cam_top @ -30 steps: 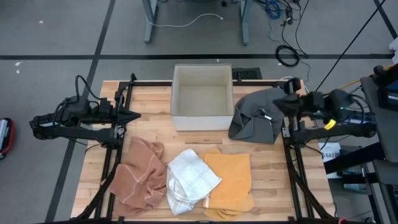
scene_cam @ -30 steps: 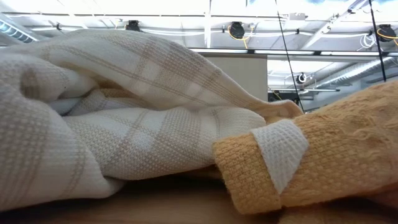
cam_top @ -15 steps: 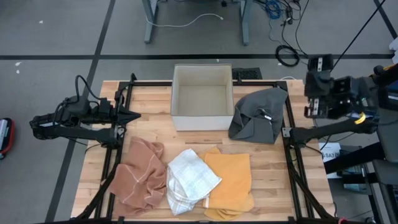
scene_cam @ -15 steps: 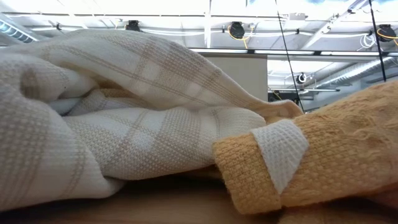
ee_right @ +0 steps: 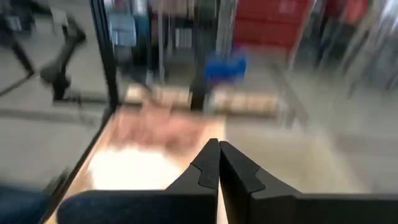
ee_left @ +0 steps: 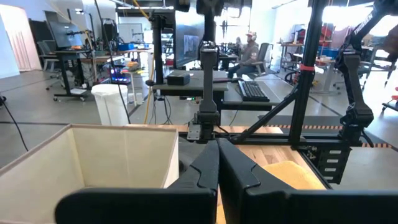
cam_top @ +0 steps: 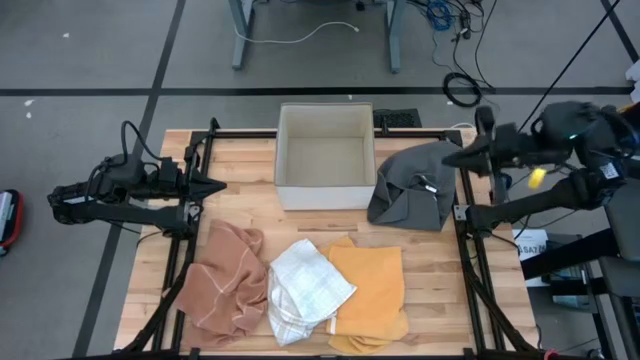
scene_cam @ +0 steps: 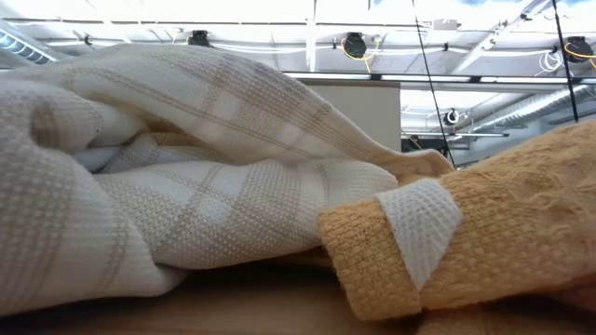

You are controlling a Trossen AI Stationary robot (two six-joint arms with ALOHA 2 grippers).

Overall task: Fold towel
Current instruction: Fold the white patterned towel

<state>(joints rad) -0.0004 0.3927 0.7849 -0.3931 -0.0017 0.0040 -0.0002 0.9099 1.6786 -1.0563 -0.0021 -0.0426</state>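
Lying well below right fingers [cam_top: 450, 158]: grey towel [cam_top: 412, 186].

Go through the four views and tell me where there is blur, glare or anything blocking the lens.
High view: sharp and evenly lit. Low view: the white checked towel and yellow towel fill the frame right at the lens, hiding the table; ceiling lights glare above. Left wrist view: clear past the shut left pincer. Right wrist view: smeared by motion blur beyond the shut right pincer.
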